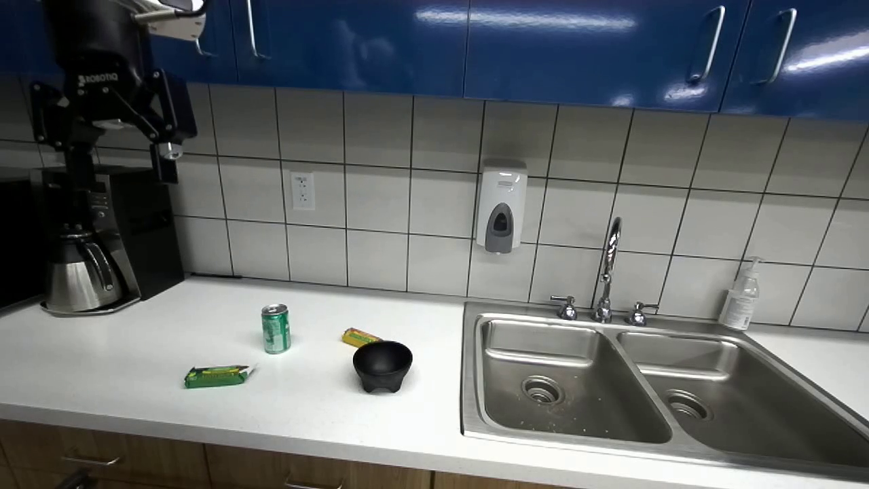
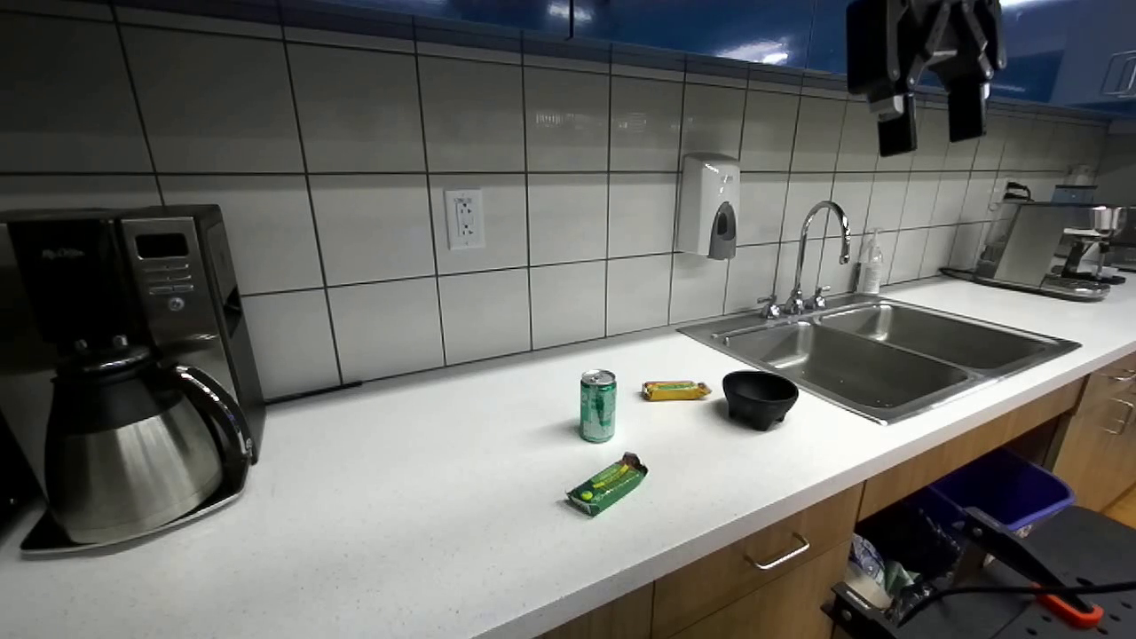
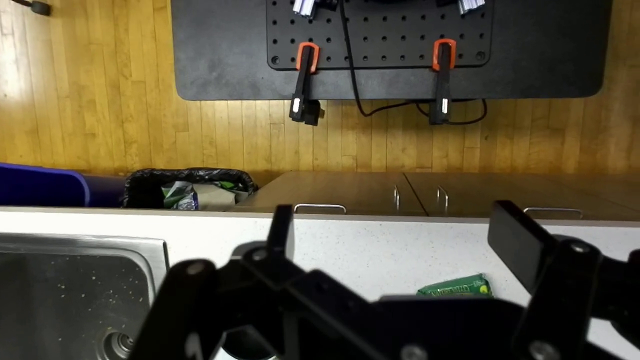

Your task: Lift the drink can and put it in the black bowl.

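My pincer (image 2: 932,129) hangs empty, spread wide, with the can (image 2: 597,406) upright on the surface (image 2: 426,506) well below, so I'd lower around that vertical axis.

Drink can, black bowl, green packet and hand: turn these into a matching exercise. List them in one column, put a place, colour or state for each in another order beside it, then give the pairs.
Column one
1. drink can
2. black bowl
3. green packet
4. hand

Column two
A. black, on the counter, near the sink
B. open, raised higher than the counter
C. upright, green with a silvery top
D. lying flat on the counter

Right pairs: 1-C, 2-A, 3-D, 4-B
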Robot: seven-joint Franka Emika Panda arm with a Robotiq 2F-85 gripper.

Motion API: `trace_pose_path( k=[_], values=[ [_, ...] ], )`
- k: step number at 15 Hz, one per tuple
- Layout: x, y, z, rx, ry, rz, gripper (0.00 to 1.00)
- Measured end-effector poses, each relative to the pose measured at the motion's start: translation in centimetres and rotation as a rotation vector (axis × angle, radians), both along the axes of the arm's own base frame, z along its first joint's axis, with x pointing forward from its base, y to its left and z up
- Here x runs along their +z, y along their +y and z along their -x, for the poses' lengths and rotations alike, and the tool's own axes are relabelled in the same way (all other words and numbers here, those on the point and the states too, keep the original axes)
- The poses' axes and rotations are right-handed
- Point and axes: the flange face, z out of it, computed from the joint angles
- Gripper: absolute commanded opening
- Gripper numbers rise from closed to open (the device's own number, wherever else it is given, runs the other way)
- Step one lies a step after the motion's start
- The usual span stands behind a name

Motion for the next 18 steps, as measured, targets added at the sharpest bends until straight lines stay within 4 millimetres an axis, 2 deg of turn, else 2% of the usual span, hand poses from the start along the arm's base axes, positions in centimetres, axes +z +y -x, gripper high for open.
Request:
trace_pose_path(
  k=[7,18],
  values=[
    [-3.2,1.5,-1.4,-0.069,-0.058,-0.057,1.0],
    [-9.1,3.6,-4.0,-0.036,-0.16,-0.099,1.0]
  ],
)
